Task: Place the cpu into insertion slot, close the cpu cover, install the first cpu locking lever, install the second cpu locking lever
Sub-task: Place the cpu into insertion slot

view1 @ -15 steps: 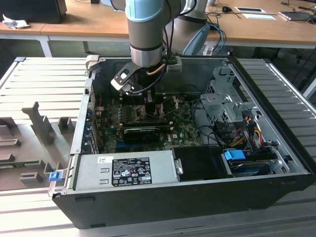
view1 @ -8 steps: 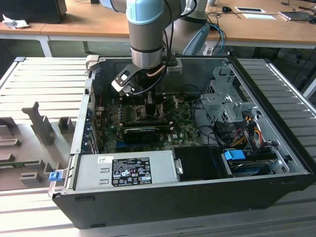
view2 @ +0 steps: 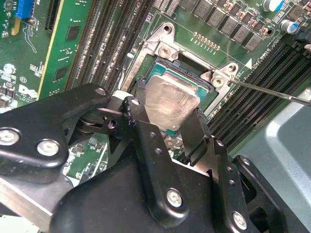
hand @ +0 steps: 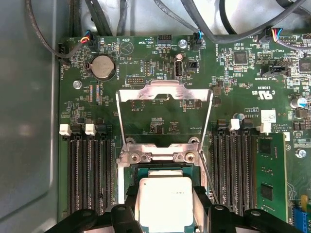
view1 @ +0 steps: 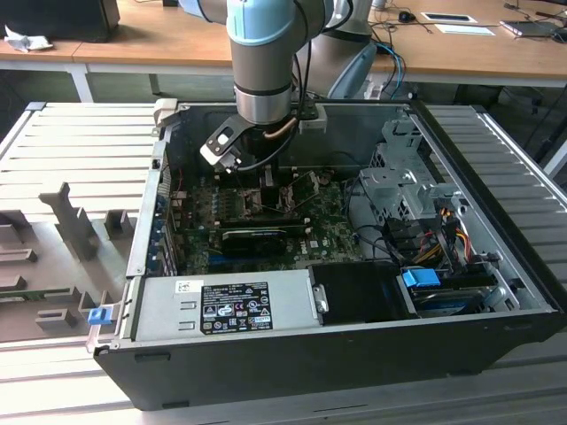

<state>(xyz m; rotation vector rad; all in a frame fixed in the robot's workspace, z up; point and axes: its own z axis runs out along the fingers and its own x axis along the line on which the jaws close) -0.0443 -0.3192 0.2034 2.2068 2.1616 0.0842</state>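
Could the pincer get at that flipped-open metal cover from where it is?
Probably yes: the cover stands open just beyond the chip with nothing over it, though the pincer is gripping the chip right now.

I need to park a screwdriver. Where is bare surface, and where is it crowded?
Bare: the slatted table on the exterior view's right of the case. On that view's left stand grey fixtures. Inside, cables crowd the drive cage, and the gripper holds the cpu at the insertion slot.
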